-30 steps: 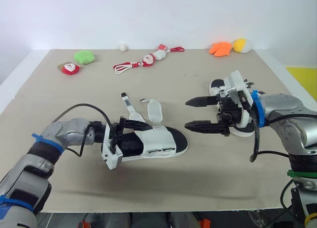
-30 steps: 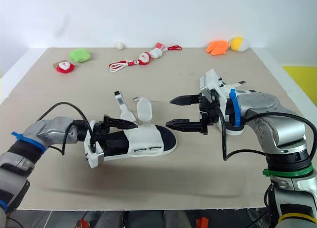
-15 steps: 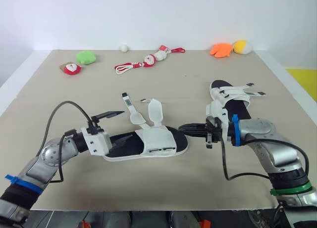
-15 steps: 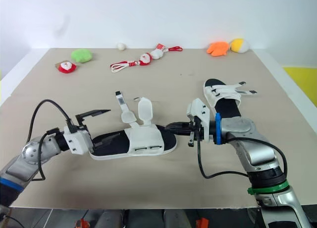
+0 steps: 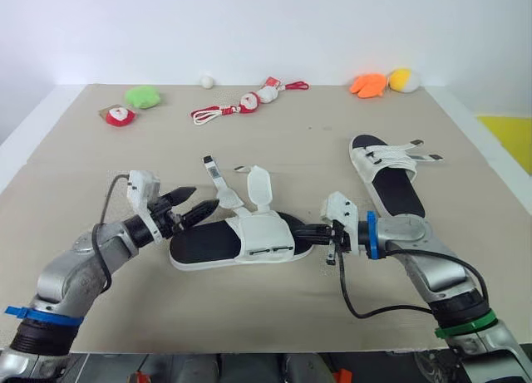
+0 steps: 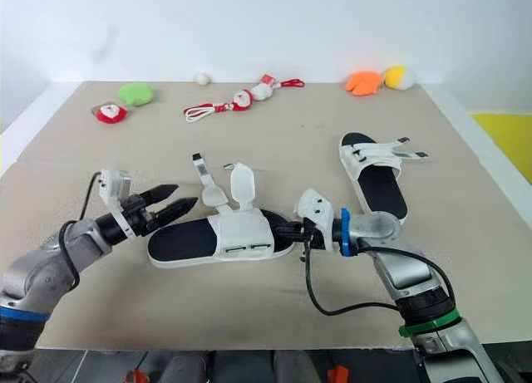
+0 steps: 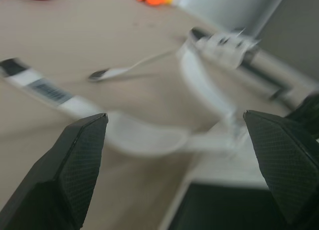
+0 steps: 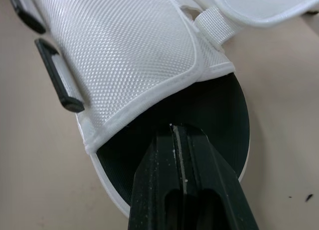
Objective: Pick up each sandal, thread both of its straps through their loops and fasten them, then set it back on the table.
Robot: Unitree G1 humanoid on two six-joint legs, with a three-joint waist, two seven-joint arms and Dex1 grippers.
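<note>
Near sandal [image 5: 249, 238] lying flat on the bench [image 5: 332, 134], both straps undone and upturned. Left end effector [image 5: 205, 197] released beside the heel; right end effector [image 5: 309, 231] clenched at the toe. The sole is probably light and stiff and the straps limp, so grip the sole edge. The right wrist view shows fingers [image 8: 184, 190] over the black footbed [image 8: 219, 120]; the left wrist view shows a loose strap [image 7: 124, 135] between spread fingers.

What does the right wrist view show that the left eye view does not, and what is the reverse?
Right wrist view: the weave of the white upper, and the black insole right under the shut right gripper. Left eye view: the open left gripper, the second sandal, the green toy at the far edge. Both: the near sandal, its straps unfastened, the right gripper at its toe.
</note>
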